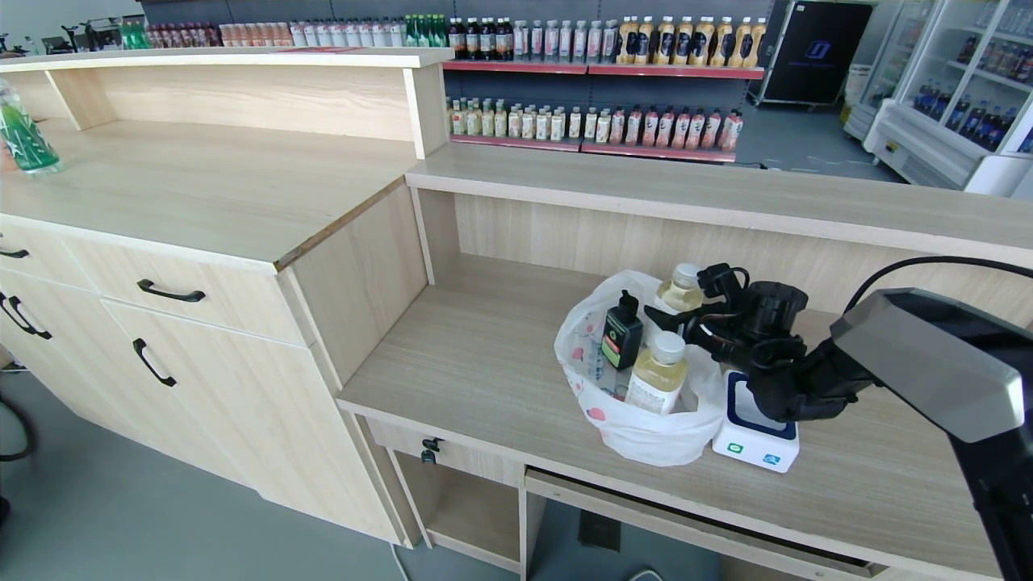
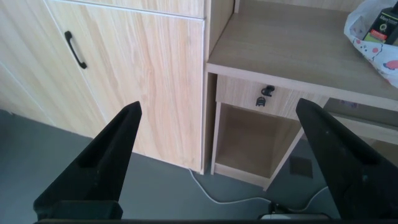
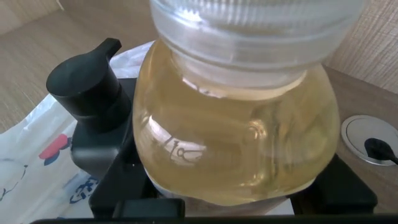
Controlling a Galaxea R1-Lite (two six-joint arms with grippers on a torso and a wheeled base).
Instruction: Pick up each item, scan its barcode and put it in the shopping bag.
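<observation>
A white shopping bag (image 1: 646, 432) stands on the low counter (image 1: 484, 355). Inside it are a black pump bottle (image 1: 621, 332) with a green label and a bottle of pale yellow drink (image 1: 658, 373). My right gripper (image 1: 688, 305) is shut on a second yellow drink bottle (image 1: 682, 289), held over the bag's far edge. In the right wrist view that held bottle (image 3: 236, 137) is close up, with the black pump bottle (image 3: 87, 93) beside it. A white and blue scanner (image 1: 754, 440) sits to the right of the bag. My left gripper (image 2: 217, 165) hangs open over the floor, before the cabinet doors.
A green bottle (image 1: 24, 129) stands on the higher counter at the far left. Cabinet doors with black handles (image 1: 169, 292) run along the left. Shelves of drinks (image 1: 597, 121) and fridges (image 1: 952, 97) lie behind the counter. The bag (image 2: 376, 31) shows at the left wrist view's corner.
</observation>
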